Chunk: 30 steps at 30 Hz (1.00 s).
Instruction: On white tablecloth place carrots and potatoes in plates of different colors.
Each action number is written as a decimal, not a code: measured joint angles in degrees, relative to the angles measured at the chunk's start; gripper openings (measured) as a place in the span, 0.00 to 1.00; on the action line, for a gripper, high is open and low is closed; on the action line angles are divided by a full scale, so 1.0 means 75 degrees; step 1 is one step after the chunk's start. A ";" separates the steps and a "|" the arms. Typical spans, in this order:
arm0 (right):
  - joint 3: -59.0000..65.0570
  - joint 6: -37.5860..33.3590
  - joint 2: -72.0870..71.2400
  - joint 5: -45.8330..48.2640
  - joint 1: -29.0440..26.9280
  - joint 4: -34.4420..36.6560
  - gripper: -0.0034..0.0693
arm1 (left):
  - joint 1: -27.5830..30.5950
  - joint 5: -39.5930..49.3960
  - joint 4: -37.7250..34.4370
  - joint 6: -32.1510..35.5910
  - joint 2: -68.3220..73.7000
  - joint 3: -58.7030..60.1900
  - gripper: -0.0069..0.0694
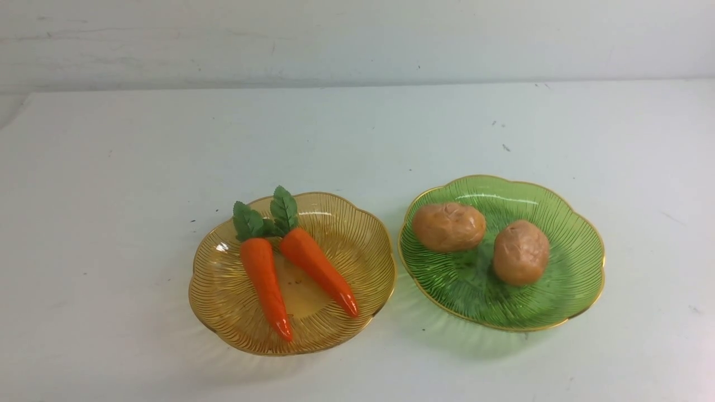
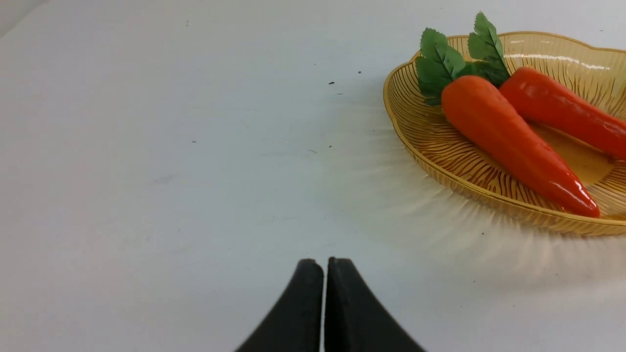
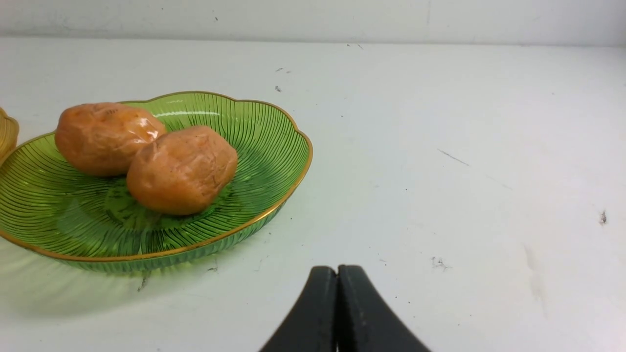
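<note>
Two plates sit side by side on the white tablecloth (image 1: 111, 223), rims nearly touching. We record an amber plate (image 1: 357, 234) at about 8 o'clock of the front view's centre and a green plate (image 1: 575, 279) at about 4 o'clock. Both carrots lie inside the amber plate: the left carrot (image 1: 263, 279) and the right carrot (image 1: 318, 269) have leafy tops together at the plate's 11 o'clock edge, their points spreading toward 6 and 5 o'clock. Both potatoes lie inside the green plate: one potato (image 1: 448, 226) toward its 10 o'clock side, the other potato (image 1: 520, 252) near its centre, with a small gap between them in the front view.

We note the left gripper (image 2: 324, 266) clenched, jaws pressed together with nothing between them, above bare cloth beside the amber plate. The right gripper (image 3: 337, 274) is likewise clenched and empty, above bare cloth beside the green plate. Neither gripper touches a plate or vegetable.
</note>
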 joint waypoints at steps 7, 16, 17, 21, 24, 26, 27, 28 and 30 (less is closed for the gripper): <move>0.0000 0.0000 0.0000 0.0000 0.0000 0.0000 0.03 | 0.0000 0.0000 0.0000 0.0000 0.0000 0.0000 0.09; 0.0000 0.0000 0.0000 0.0000 0.0000 0.0000 0.03 | 0.0000 0.0000 0.0000 0.0000 0.0000 0.0000 0.09; 0.0000 0.0000 0.0000 0.0000 0.0000 0.0000 0.03 | 0.0000 0.0000 0.0000 0.0000 0.0000 0.0000 0.09; 0.0000 0.0000 0.0000 0.0000 0.0000 0.0000 0.03 | 0.0000 0.0000 0.0000 0.0000 0.0000 0.0000 0.09; 0.0000 0.0000 0.0000 0.0000 0.0000 0.0000 0.03 | 0.0000 0.0000 0.0000 0.0000 0.0000 0.0000 0.09; 0.0000 -0.0007 0.0000 0.0000 0.0000 0.0000 0.03 | 0.0000 0.0000 0.0000 0.0000 0.0000 0.0000 0.09; 0.0000 -0.0030 0.0000 0.0000 0.0000 0.0000 0.03 | 0.0000 0.0000 0.0000 0.0000 0.0000 0.0000 0.09; 0.0000 -0.0068 0.0000 0.0000 0.0000 0.0000 0.03 | 0.0000 0.0000 0.0000 0.0000 0.0000 0.0000 0.09; 0.0000 -0.0093 0.0000 0.0000 0.0000 0.0000 0.03 | 0.0000 0.0000 0.0000 0.0000 0.0000 0.0000 0.09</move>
